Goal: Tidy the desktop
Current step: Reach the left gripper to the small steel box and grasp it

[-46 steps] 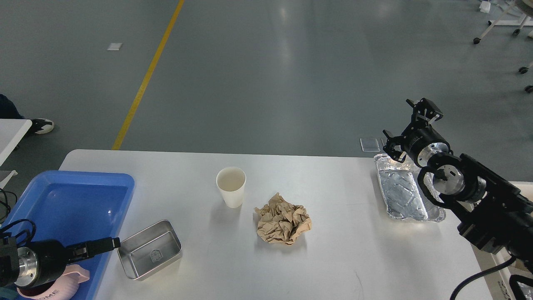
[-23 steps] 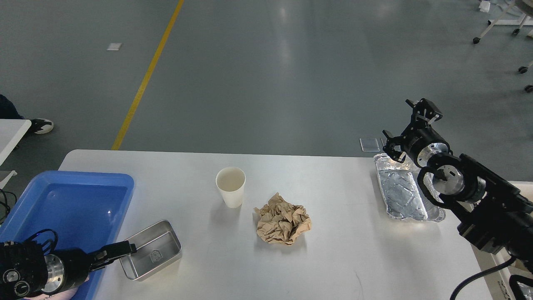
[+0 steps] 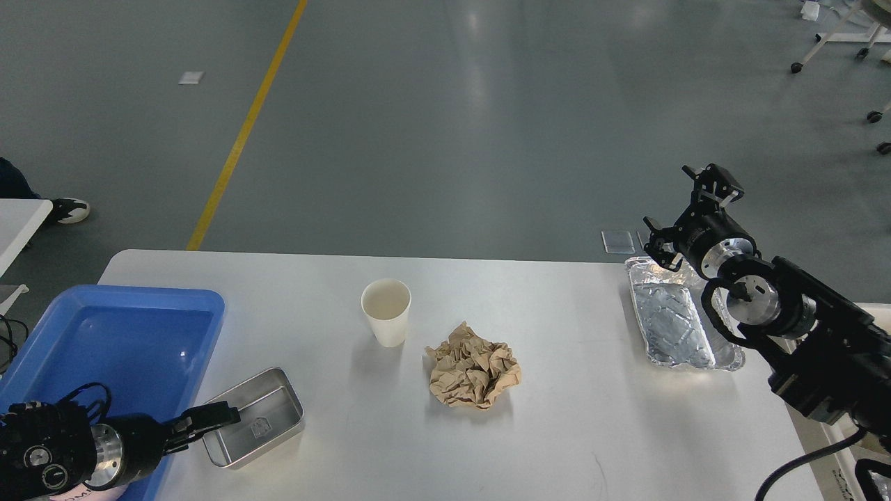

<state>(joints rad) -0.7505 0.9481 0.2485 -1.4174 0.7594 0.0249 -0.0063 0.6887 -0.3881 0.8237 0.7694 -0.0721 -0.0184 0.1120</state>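
While the desktop (image 3: 557, 390) filled the lower half of the head view, a paper cup (image 3: 386, 311) stood upright near its middle and served as my landmark. Just right of and nearer than the cup lay a crumpled brown paper wad (image 3: 474, 375). Left of and nearer than the cup sat a steel tin (image 3: 253, 417), and beyond that, a blue tray (image 3: 125, 334) at the desktop's left edge. Far right of the cup rested a foil pan (image 3: 674, 324). Left gripper (image 3: 216, 419) hung over the tin's left rim; fingers too dark to tell whether parted or clenched. Right gripper (image 3: 689, 209) hovered above the pan's far end, fingers spread, holding nothing.
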